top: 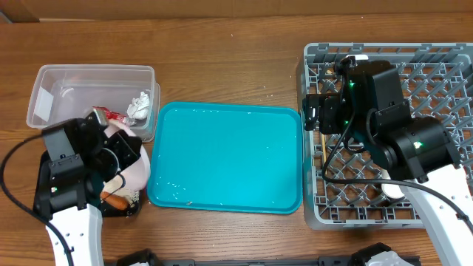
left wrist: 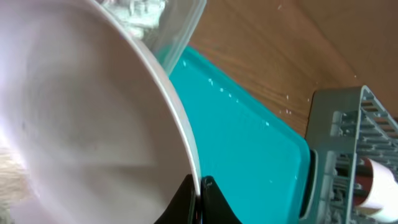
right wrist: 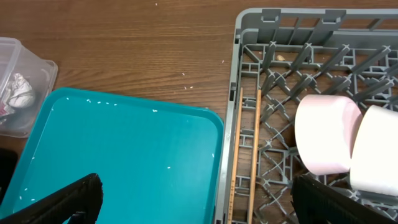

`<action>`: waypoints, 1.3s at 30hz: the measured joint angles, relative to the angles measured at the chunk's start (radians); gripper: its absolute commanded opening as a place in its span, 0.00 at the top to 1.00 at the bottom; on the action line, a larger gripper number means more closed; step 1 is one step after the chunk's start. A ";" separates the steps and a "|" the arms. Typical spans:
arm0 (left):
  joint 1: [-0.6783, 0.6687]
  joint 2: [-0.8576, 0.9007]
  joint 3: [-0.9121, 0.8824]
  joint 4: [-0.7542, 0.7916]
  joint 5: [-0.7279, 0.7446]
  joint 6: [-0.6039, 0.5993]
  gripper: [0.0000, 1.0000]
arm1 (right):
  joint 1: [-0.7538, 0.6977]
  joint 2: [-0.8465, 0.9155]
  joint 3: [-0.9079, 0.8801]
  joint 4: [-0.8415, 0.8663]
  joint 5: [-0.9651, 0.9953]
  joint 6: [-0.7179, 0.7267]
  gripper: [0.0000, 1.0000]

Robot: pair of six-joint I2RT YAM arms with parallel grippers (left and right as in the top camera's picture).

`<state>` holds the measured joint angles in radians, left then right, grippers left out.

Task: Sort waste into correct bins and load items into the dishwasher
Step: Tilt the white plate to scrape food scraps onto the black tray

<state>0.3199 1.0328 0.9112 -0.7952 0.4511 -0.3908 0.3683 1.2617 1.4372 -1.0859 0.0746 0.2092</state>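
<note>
Chopsticks (right wrist: pixel 255 155) lengthwise along rack's (right wrist: pixel 292 18) left wall

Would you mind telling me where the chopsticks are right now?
In the right wrist view, the chopsticks lie side by side on the dish rack floor, along its left wall beside the teal tray.

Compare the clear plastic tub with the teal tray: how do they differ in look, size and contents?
The clear tub is see-through with tall walls; the teal tray is opaque and shallow. The tub's footprint is smaller than the tray's. The tub holds a white tissue and a red wrapper; the tray only tiny white specks. Both are rounded rectangles on the wooden table.
</note>
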 measured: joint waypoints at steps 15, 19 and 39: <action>0.045 0.003 0.003 -0.116 0.049 0.010 0.96 | 0.000 0.000 0.000 0.000 0.000 0.000 0.00; 0.063 0.004 0.008 -0.068 0.071 0.030 0.96 | 0.000 0.000 0.000 0.000 0.000 0.000 0.00; 0.101 -0.003 0.016 -0.061 0.271 0.046 0.96 | 0.000 0.000 0.000 0.000 0.000 0.000 0.00</action>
<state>0.4210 1.0302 0.9276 -0.8566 0.7219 -0.3447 0.3683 1.2617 1.4372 -1.0855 0.0746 0.2096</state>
